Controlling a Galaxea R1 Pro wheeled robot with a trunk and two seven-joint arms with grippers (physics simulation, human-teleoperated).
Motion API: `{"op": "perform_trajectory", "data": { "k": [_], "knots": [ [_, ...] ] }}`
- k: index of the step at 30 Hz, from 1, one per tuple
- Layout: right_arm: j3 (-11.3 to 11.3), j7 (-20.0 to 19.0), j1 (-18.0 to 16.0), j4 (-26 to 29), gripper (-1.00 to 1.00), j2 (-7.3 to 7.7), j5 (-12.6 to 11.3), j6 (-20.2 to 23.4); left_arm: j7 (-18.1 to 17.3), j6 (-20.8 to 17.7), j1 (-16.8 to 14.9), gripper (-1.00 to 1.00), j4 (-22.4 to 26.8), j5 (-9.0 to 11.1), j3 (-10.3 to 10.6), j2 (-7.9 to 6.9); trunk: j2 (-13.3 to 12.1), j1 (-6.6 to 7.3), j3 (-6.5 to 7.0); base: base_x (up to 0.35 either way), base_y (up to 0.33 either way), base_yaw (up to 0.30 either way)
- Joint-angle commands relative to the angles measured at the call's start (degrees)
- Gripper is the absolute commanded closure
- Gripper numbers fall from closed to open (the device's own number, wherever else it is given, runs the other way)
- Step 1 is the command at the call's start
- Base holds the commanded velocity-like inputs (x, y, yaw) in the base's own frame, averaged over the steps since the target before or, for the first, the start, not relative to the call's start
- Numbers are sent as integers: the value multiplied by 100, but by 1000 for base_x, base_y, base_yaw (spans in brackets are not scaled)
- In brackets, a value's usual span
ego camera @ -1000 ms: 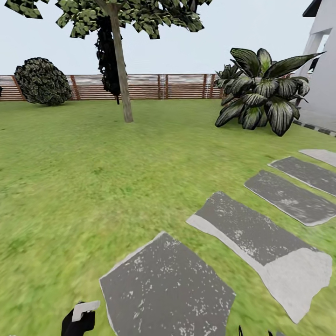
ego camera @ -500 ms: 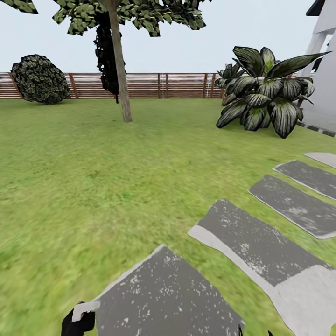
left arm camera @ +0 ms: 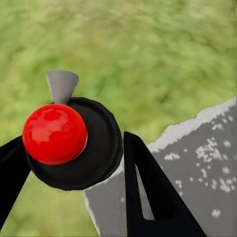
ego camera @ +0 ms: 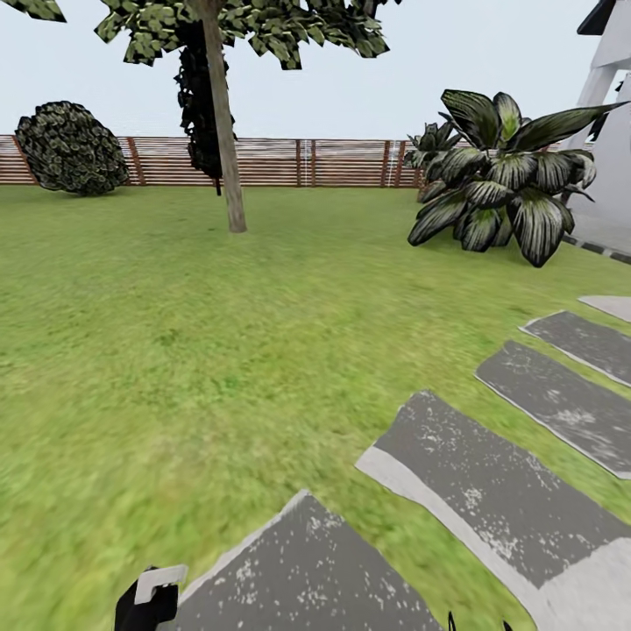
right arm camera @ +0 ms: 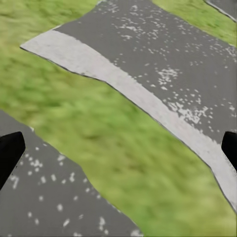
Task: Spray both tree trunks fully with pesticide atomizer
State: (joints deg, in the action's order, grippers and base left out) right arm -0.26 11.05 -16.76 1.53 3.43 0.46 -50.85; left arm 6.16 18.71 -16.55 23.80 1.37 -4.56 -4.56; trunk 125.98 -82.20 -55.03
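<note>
One tree (ego camera: 224, 131) ahead of you across the lawn (ego camera: 175, 333), your left gripper (left arm camera: 69, 163) clamped on the pesticide atomizer (left arm camera: 69, 140), your right gripper (right arm camera: 118, 148) spread apart over stepping stones (right arm camera: 148, 59)

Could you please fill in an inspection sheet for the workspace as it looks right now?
Surface: green lawn with grey stepping stones.
Job's things: pesticide atomizer, red-topped, sits between the left gripper's fingers; one tree trunk stands ahead, no white specks discernible from here.
Clutter: nothing seen.
Grippers: left gripper shut on the atomizer; right gripper open, over grass and stone.
Cables: nothing seen.
Surroundings: slatted wooden fence, round shrub, broad-leaved plant, white building edge.
</note>
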Motion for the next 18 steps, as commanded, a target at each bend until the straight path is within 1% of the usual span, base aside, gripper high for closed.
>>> {"op": "perform_trajectory", "data": {
  "k": [1, 18],
  "knots": [
    [0, 11, -3, -3, -100, 0, 6, -14, 8, 19, -4, 100, -4, 12, 2, 0, 2, -3, -5, 338, 0, 0],
    [0, 10, -3, -3, -100, 0, 6, -12, 7, 19, -6, 100, -6, 12, 1, -1, 2, -3, -5, 339, 0, 0]
  ]
}}
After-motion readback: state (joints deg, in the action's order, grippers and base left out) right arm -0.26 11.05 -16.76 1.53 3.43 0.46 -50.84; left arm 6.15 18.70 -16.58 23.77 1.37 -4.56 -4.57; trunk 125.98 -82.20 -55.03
